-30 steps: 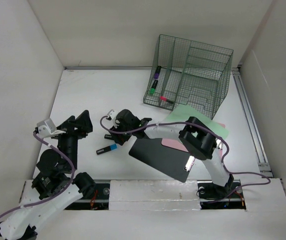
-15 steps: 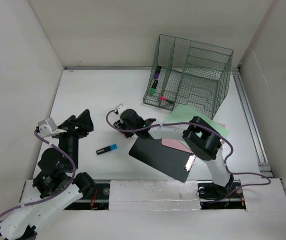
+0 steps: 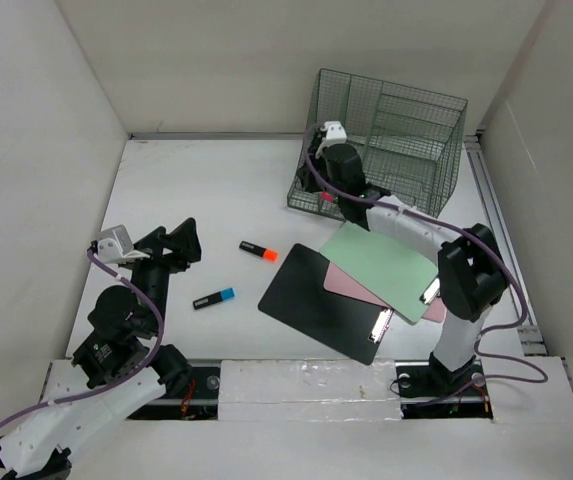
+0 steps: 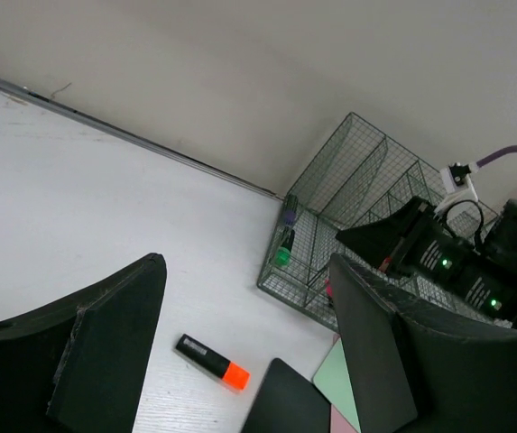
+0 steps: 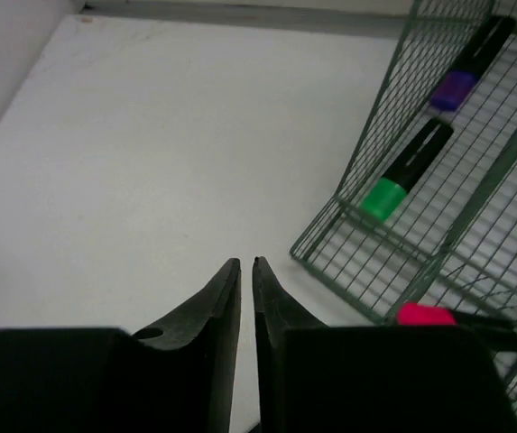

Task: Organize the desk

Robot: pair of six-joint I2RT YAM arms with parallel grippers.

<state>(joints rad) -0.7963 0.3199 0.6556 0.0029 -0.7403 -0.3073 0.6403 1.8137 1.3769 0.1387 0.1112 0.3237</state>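
Note:
The white desk (image 3: 196,190) carries an orange highlighter (image 3: 258,251) (image 4: 211,361) and a blue highlighter (image 3: 213,298) left of a black clipboard (image 3: 321,303). My left gripper (image 3: 173,250) (image 4: 247,266) hovers open and empty near the blue one, looking toward the orange one. My right gripper (image 3: 324,192) (image 5: 244,263) sits at the front left corner of the green mesh organizer (image 3: 406,130) (image 5: 475,180). Its jaws are almost touching with nothing between them. Purple (image 5: 461,86), green (image 5: 402,176) and pink (image 5: 425,314) highlighters lie inside the organizer.
A green sheet (image 3: 386,265) lies on a pink sheet (image 3: 351,283) that overlaps the clipboard's right side. White panel walls border the desk on the left, back and right. The right arm stretches over the sheets toward the organizer.
My right arm swung from the desk's middle to the organizer's front and its jaws closed. The orange highlighter now lies uncovered where that gripper was. The left arm shifted slightly right.

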